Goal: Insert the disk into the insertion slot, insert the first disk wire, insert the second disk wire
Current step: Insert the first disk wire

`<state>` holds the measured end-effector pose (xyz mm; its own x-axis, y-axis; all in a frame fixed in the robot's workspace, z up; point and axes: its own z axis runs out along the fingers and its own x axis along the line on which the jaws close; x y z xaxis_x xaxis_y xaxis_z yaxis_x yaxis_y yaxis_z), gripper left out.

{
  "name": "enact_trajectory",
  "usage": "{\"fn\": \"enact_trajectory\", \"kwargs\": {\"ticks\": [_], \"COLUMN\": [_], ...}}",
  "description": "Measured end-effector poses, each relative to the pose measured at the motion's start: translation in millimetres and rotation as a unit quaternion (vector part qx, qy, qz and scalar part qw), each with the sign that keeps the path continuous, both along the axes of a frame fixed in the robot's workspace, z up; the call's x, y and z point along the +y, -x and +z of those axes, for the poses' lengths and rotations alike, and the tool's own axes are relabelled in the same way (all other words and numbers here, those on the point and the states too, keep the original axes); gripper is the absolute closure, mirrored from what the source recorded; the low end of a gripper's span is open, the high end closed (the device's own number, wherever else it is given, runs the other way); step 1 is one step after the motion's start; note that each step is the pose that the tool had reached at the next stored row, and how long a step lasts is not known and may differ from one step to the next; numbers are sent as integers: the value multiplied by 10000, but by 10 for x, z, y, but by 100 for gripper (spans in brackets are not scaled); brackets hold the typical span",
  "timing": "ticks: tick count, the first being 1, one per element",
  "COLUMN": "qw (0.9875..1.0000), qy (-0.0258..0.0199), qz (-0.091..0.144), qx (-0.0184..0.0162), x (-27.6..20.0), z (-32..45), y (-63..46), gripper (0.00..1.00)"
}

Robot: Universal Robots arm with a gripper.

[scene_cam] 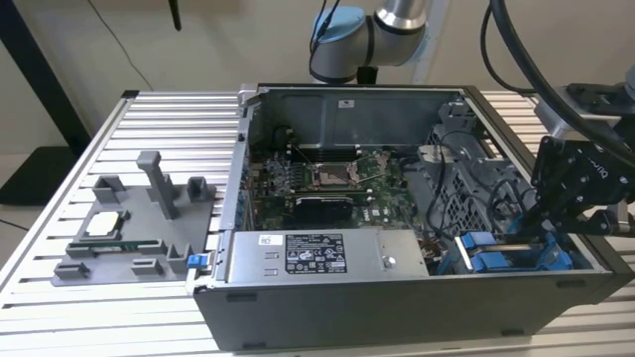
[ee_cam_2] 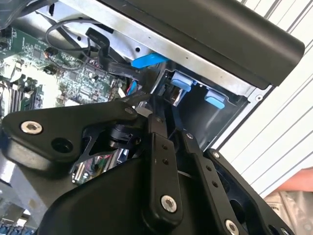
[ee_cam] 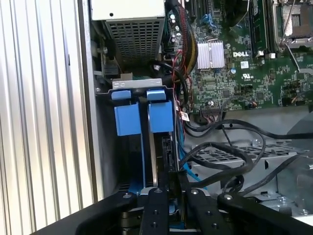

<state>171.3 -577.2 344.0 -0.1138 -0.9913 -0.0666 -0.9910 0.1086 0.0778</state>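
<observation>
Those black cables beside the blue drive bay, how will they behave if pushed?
Probably floppy: the cables sag in loose loops over the metal plate. Likely springy too, since some arcs stand up off it.

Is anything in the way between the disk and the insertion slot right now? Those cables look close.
Nothing visible does. The disk, in its blue carrier, stands at the insertion slot, under the end effector. The black cables loop beside the slot, on the motherboard side, apart from its opening.
</observation>
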Motion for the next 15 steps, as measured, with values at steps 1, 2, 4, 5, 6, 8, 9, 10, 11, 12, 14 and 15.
{"fn": "enact_trajectory", "kwargs": {"ticks": [1, 2, 4, 5, 6, 8, 9, 10, 11, 12, 14, 15], "qw": [10000, 10000, 10000, 10000, 10000, 9999, 9999, 9999, 9999, 9999, 9999, 9999], "qy": [0, 1, 0, 0, 0, 1, 1, 1, 0, 0, -1, 0], "qz": [1, 2, 19, 37, 59, 91, 104, 115, 116, 117, 117, 117], "qx": [-3, -7, -17, -25, -33, -43, -47, -53, -55, -58, -64, -67], "x": [1, 0, 1, 1, 2, 4, 8, 11, 14, 18, 21, 21], "z": [0, -1, -4, -6, -8, -10, -10, -12, -14, -14, -17, -17], "y": [0, 1, 1, 1, 1, 1, 1, 1, 1, 1, 1, 1], "gripper": [100, 100, 100, 100, 100, 100, 100, 100, 100, 100, 100, 100]}}
